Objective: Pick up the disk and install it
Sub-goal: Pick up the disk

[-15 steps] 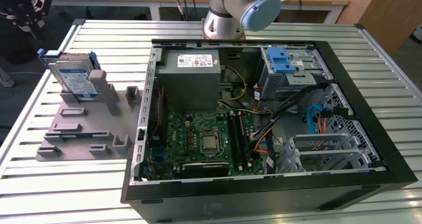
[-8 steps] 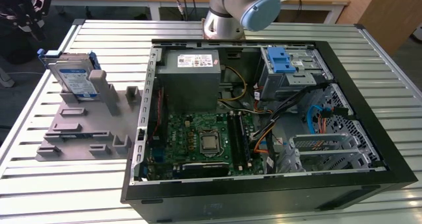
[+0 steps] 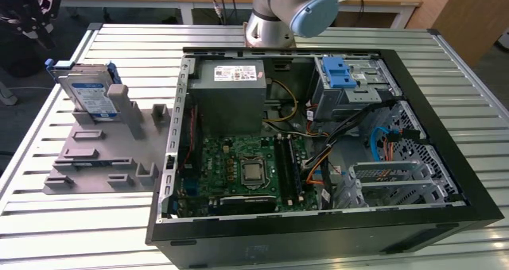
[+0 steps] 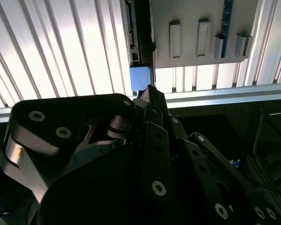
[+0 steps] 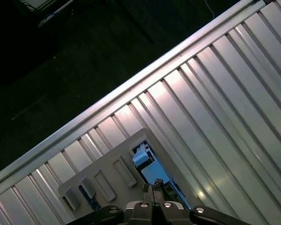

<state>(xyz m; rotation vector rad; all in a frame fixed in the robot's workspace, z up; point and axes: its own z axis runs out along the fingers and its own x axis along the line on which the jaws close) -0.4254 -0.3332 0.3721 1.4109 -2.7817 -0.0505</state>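
Note:
The disk (image 3: 89, 96) stands on edge in a grey slotted holder (image 3: 95, 163) on the slatted table, at the exterior view's left. Its blue-and-white label and blue rail frame face the camera. Both wrist views look down from high above it. The disk (image 5: 144, 161) appears edge-on with a blue end in the first wrist view. In the second wrist view its blue rail end (image 4: 140, 78) sits by the holder (image 4: 196, 47). My gripper (image 5: 152, 190) hangs well above the disk, its fingers pressed together with nothing between them. The fingertips of my gripper (image 4: 149, 91) meet in a point.
An open computer case (image 3: 171, 163) fills the table's middle and right, with a grey power supply box (image 3: 230, 97), a motherboard (image 3: 238, 168) and a drive cage with a blue latch (image 3: 342, 76). The arm's base (image 3: 270, 19) stands behind the case. The table edge (image 5: 107, 105) runs near the holder.

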